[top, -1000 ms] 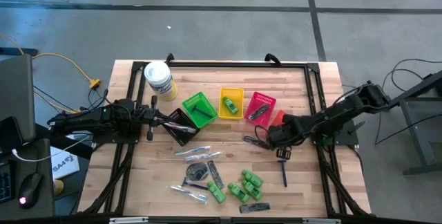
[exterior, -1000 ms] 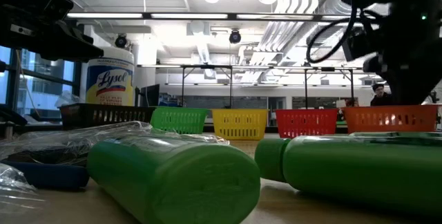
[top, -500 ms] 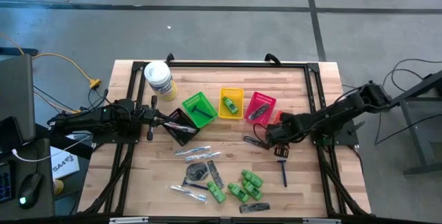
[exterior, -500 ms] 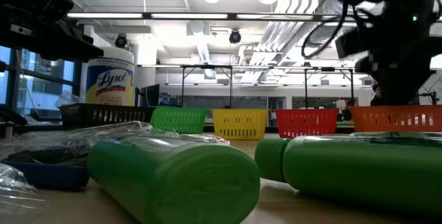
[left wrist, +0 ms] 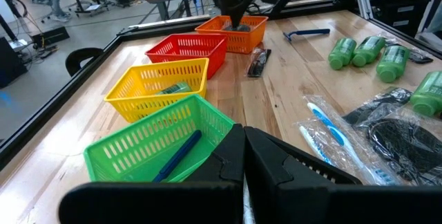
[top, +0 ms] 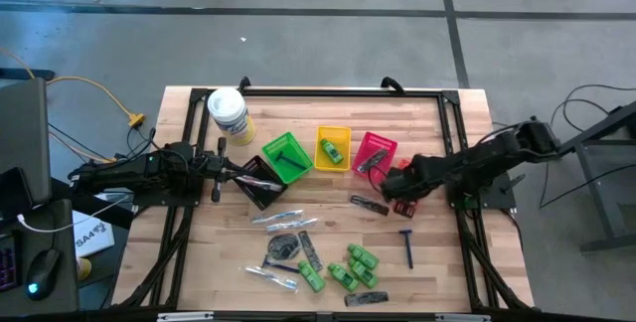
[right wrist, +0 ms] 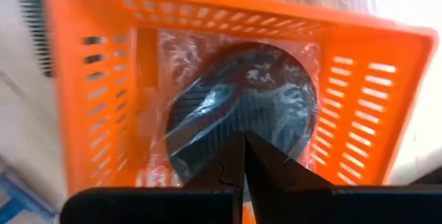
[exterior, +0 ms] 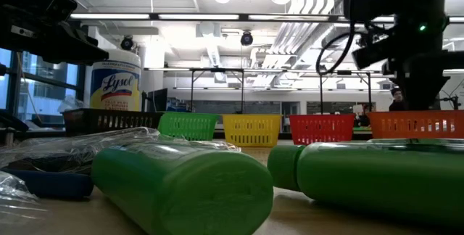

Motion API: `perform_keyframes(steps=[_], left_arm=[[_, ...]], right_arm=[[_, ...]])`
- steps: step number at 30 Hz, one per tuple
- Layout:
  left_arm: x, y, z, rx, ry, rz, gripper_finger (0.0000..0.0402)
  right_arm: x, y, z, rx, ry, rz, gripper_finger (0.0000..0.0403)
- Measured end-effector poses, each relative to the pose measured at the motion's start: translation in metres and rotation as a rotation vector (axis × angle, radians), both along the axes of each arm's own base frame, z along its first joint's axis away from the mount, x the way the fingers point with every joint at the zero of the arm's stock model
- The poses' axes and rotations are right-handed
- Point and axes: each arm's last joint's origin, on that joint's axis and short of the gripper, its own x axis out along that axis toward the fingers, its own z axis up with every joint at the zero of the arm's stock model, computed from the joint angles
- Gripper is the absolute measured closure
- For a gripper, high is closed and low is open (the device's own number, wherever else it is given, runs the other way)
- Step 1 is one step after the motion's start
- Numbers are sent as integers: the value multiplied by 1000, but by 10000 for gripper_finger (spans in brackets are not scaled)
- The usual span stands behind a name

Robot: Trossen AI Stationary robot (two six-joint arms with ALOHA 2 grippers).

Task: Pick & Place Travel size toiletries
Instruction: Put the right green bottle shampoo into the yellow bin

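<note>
My right gripper (right wrist: 243, 156) points down over the orange basket (right wrist: 345, 92) at the table's right (top: 400, 183), shut on a round dark packet (right wrist: 242, 99) in clear wrap. My left gripper (left wrist: 244, 148) waits shut at the left, above the black basket (top: 260, 181). Loose on the near half of the table lie green mini bottles (top: 348, 267), a blue-handled razor (top: 406, 245), a dark comb (top: 369, 204) and clear-wrapped sticks (top: 283, 218). My right gripper pinches the clear wrap at the packet's edge (right wrist: 242, 135) between its two fingers, coming from above and pointing down. The packet hangs below the fingertips inside the basket's walls. Whether it rests on the basket's floor I cannot tell.
Green (top: 286, 156), yellow (top: 334, 148) and red (top: 375, 153) baskets stand in a row left of the orange one, each with an item inside. A white tub with a yellow label (top: 228, 113) stands at the far left. A black frame (top: 338, 91) rims the table.
My right gripper has gone toward the table's far edge, from beside the razor to above the orange basket, rolling a little. The dark packet hanging under it has travelled along. My left arm has kept still.
</note>
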Motion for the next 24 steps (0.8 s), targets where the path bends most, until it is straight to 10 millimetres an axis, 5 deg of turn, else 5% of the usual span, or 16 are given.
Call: perform_keyframes(steps=[14,24], left_arm=[[0,0,0,0,0,0,402],[0,0,0,0,-1,0,402]], right_arm=[[13,-14,-31,38,158,31,400],[0,0,7,51,-49,78,400]])
